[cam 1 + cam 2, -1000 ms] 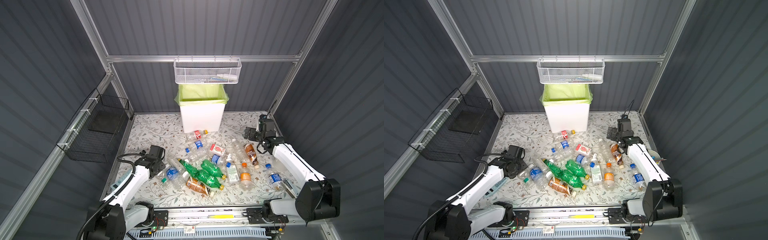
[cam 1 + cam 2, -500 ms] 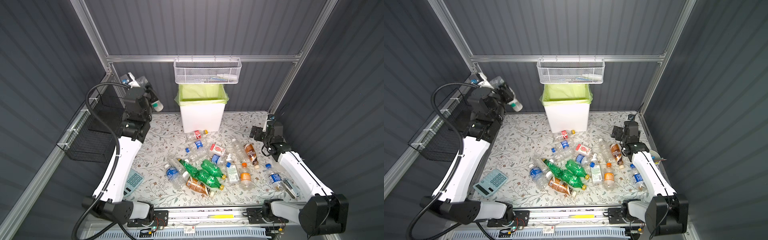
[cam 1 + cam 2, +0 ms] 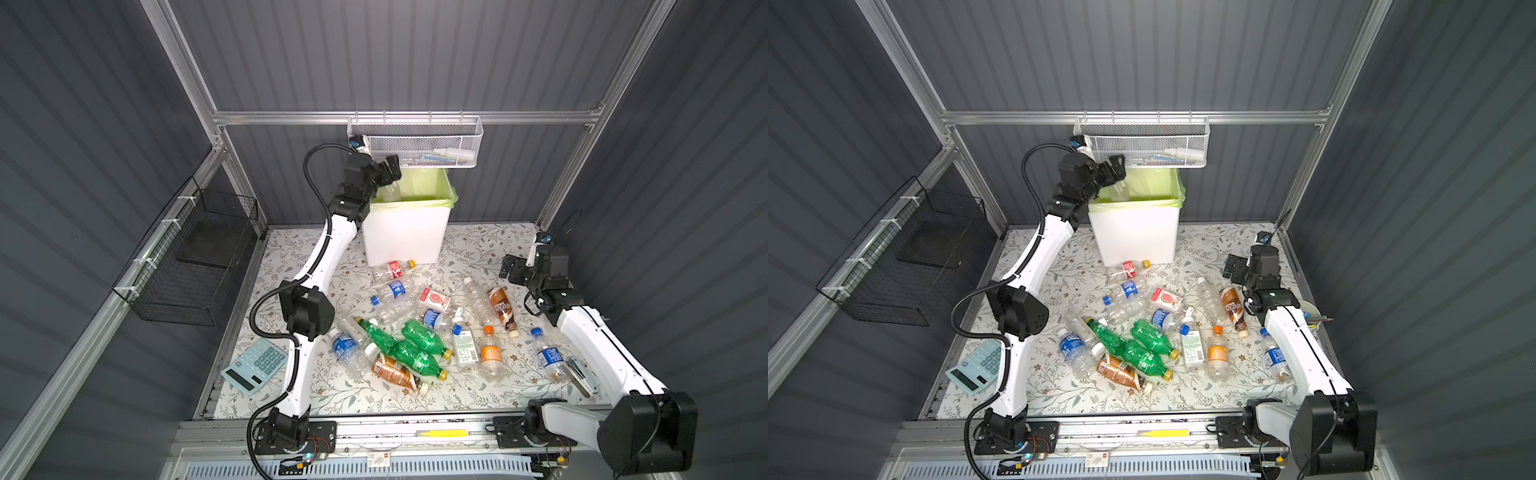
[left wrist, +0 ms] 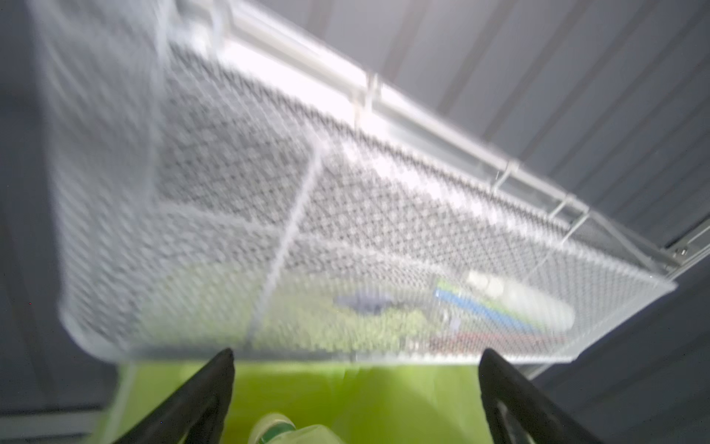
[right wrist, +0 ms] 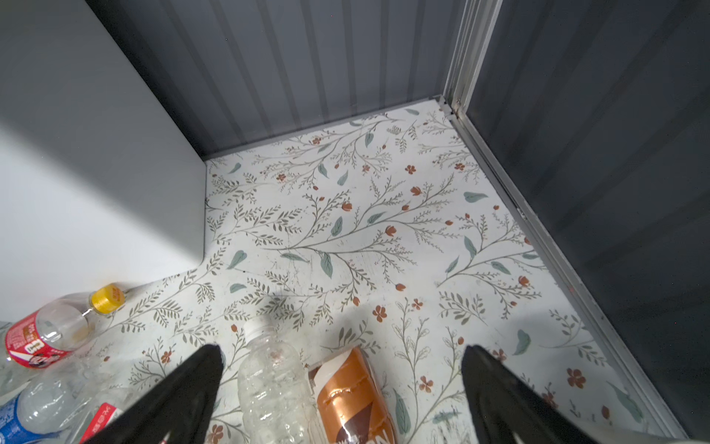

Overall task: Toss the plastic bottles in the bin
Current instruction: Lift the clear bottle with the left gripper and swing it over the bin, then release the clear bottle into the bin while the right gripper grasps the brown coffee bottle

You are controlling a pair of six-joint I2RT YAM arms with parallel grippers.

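Plastic bottles [image 3: 419, 361] lie in a loose heap across the middle of the tabletop [image 3: 478, 249], clear, green and amber ones mixed and some overlapping. A red-labelled bottle [image 3: 392, 269] lies right at the foot of the bin [image 3: 407, 237]. The bin stands at the far edge against the back wall, its yellow-green bag [image 3: 440, 189] folded over the rim, directly beneath a white mesh basket [image 3: 415, 145]. One loose clear bottle [image 3: 390, 192] shows inside the mouth of the bin near its left rim, just below the left claw [image 3: 388, 171]. In the left wrist view this claw's jaws are spread wide with nothing between them, and the bottle's cap end [image 4: 274, 428] is seen under them against the green bag. The step in hand looks like the drop itself, with the bottle free of any grip and going into the bin. The right claw [image 3: 509, 268] hangs low over the right side of the tabletop, its jaws equally wide and holding nothing. Its wrist view shows a white-capped clear bottle [image 5: 272, 384] and a brown bottle [image 5: 353, 396] lying side by side under the gap. Most of the job seems undone. Next, the left arm would need to draw away without catching the mesh basket close above it. The right claw would have to settle on one bottle of that pair, not both. The calculator [image 3: 255, 365] at the near left is no part of the job.
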